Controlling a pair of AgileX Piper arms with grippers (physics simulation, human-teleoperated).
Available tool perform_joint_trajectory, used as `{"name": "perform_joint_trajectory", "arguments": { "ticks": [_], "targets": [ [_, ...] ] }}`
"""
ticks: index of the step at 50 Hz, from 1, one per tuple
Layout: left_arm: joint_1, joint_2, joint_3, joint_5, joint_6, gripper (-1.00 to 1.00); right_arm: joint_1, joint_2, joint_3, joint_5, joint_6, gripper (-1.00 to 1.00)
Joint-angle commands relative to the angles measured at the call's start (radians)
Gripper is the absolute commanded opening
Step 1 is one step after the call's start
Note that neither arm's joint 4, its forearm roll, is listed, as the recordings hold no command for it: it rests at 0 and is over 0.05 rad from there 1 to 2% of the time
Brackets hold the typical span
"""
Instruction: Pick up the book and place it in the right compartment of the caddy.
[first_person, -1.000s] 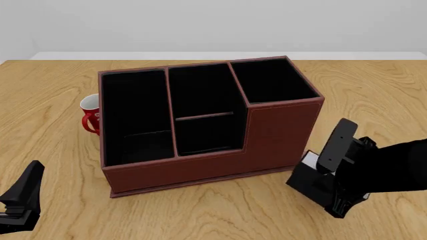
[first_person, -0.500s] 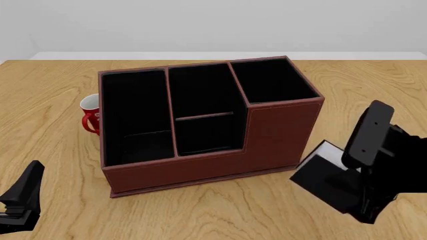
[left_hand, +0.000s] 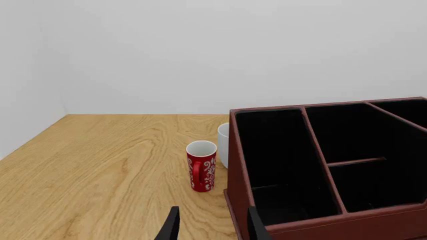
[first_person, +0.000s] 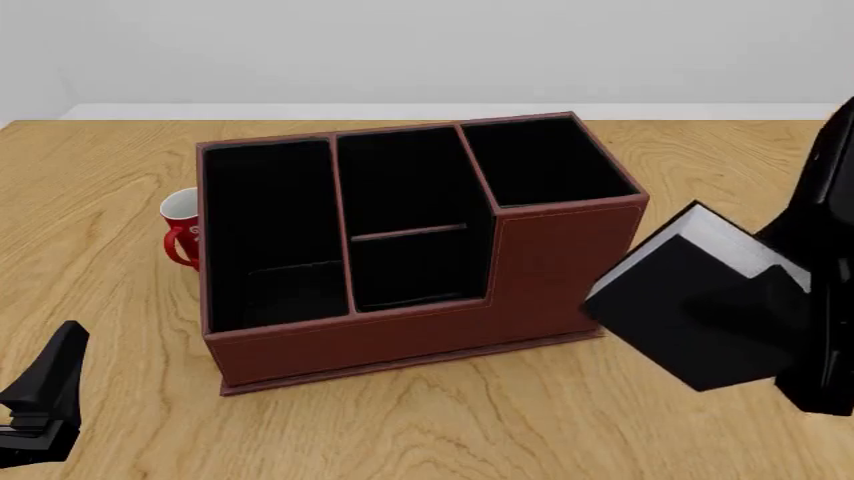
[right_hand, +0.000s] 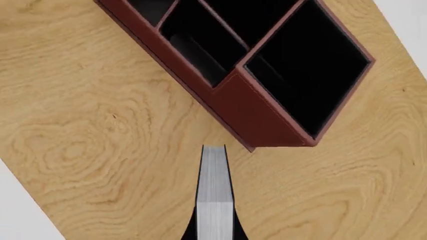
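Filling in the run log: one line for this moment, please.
phase: carry | right gripper: shut on book | book: airborne beside caddy | left gripper: open

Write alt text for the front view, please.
The right gripper holds a tilted black book in the air, right of a brown caddy on a wooden table. A red mug stands left of the caddy.

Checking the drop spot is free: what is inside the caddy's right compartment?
The right compartment shows only black lining in the front and right wrist views; its floor is hidden by the walls.
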Motion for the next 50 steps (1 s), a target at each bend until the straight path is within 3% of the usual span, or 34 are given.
{"name": "perform_joint_trajectory", "arguments": {
  "ticks": [1, 2, 3, 6, 8, 9, 22, 27, 32, 35, 36, 38, 40, 50],
  "targets": [
    [0.000, 0.000, 0.000, 0.000, 0.000, 1.00, 0.037, 0.033, -0.142, 0.044, 0.042, -1.00],
    [0.000, 0.000, 0.000, 0.000, 0.000, 1.00, 0.002, 0.026, -0.127, 0.044, -0.003, -1.00],
    [0.000, 0.000, 0.000, 0.000, 0.000, 1.00, 0.036, 0.035, -0.154, 0.044, 0.025, -1.00],
    [0.000, 0.000, 0.000, 0.000, 0.000, 1.00, 0.017, 0.035, -0.160, 0.044, -0.001, -1.00],
    [0.000, 0.000, 0.000, 0.000, 0.000, 1.00, 0.038, 0.050, -0.186, 0.044, 0.017, -1.00],
    [0.000, 0.000, 0.000, 0.000, 0.000, 1.00, 0.019, 0.044, -0.182, 0.044, -0.014, -1.00],
    [0.000, 0.000, 0.000, 0.000, 0.000, 1.00, -0.023, 0.092, -0.277, 0.044, -0.060, -1.00],
    [0.000, 0.000, 0.000, 0.000, 0.000, 1.00, -0.057, 0.108, -0.305, 0.044, -0.123, -1.00],
    [0.000, 0.000, 0.000, 0.000, 0.000, 1.00, -0.078, 0.139, -0.373, 0.044, -0.137, -1.00],
    [0.000, 0.000, 0.000, 0.000, 0.000, 1.00, -0.083, 0.166, -0.414, 0.044, -0.116, -1.00],
    [0.000, 0.000, 0.000, 0.000, 0.000, 1.00, -0.069, 0.186, -0.447, 0.044, -0.082, -1.00],
    [0.000, 0.000, 0.000, 0.000, 0.000, 1.00, -0.081, 0.193, -0.444, 0.044, -0.103, -1.00],
    [0.000, 0.000, 0.000, 0.000, 0.000, 1.00, -0.076, 0.217, -0.471, 0.044, -0.076, -1.00],
    [0.000, 0.000, 0.000, 0.000, 0.000, 1.00, -0.110, 0.284, -0.545, 0.044, -0.110, -1.00]
  ]
}}
